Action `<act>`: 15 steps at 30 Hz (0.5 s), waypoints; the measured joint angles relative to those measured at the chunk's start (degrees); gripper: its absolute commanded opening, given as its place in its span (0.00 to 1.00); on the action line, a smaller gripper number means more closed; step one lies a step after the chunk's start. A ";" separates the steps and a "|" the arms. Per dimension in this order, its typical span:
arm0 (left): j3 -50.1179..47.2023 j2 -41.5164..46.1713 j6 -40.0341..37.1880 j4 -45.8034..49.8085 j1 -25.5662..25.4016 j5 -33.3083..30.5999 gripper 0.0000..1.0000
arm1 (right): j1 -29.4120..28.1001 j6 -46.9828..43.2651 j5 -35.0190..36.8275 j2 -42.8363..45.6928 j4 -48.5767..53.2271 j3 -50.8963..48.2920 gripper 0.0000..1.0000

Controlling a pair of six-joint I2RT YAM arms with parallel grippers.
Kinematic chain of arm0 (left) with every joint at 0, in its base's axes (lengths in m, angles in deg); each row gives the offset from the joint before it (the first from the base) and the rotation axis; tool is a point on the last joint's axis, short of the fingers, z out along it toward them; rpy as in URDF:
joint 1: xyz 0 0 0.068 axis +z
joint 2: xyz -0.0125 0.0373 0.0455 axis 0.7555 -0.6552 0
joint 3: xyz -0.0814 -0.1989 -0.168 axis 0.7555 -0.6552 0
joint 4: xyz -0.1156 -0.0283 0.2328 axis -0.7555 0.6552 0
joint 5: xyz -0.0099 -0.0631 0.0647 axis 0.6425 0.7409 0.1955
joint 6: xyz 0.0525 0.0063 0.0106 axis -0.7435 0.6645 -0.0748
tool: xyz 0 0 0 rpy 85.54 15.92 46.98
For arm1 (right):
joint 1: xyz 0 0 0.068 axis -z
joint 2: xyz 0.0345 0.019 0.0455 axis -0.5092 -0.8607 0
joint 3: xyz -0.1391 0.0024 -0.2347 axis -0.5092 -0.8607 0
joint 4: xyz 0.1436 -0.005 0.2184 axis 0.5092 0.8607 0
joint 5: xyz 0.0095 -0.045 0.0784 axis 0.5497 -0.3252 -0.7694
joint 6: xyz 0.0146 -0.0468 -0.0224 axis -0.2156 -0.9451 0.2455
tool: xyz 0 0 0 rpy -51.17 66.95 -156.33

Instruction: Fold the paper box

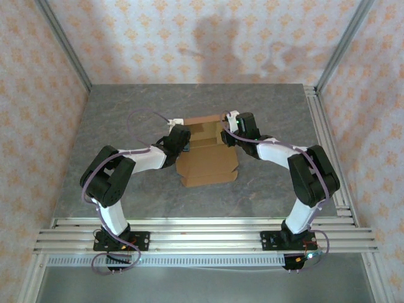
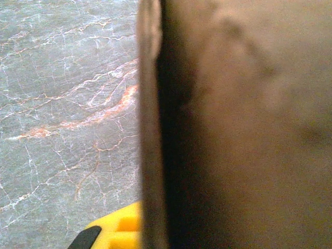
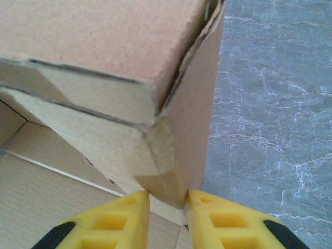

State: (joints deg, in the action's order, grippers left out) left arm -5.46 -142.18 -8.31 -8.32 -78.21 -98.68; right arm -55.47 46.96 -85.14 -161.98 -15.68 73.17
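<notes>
Pinching paper box (image 3: 104,52) corner — rt fingers (image 3: 114,220), table (image 3: 270,104) beside

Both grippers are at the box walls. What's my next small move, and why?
Probably squeeze the right gripper a little tighter: it straddles the box corner, where the folded layers gape. The left gripper is shut on the opposite wall, so the box should hold.

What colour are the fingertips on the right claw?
Yellow fingertips, partly black; clearest in the right wrist view.
</notes>
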 measured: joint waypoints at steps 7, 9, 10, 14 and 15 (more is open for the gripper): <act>0.00 -0.26 -0.02 -0.66 0.00 0.20 0.00 | -0.35 1.31 3.21 -0.96 -1.20 0.02 0.13; 0.00 -0.26 -0.02 -0.66 0.00 0.20 0.00 | -0.46 1.36 3.85 -1.03 -1.49 0.02 0.17; 0.00 -0.26 -0.02 -0.66 0.00 0.20 0.00 | -0.50 1.44 4.07 -1.07 -1.66 0.02 0.22; 0.00 -0.26 -0.02 -0.66 0.00 0.22 0.00 | -0.72 1.57 4.28 -1.68 -2.10 0.04 0.27; 0.00 -0.26 -0.02 -0.66 0.00 0.24 0.00 | -0.72 1.60 4.28 -1.81 -2.08 0.04 0.26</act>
State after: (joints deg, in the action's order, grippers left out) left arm -5.46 -142.44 -8.33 -8.98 -78.21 -98.44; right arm -56.19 48.56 -80.85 -163.79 -17.76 73.22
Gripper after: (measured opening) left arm 0.056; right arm 0.271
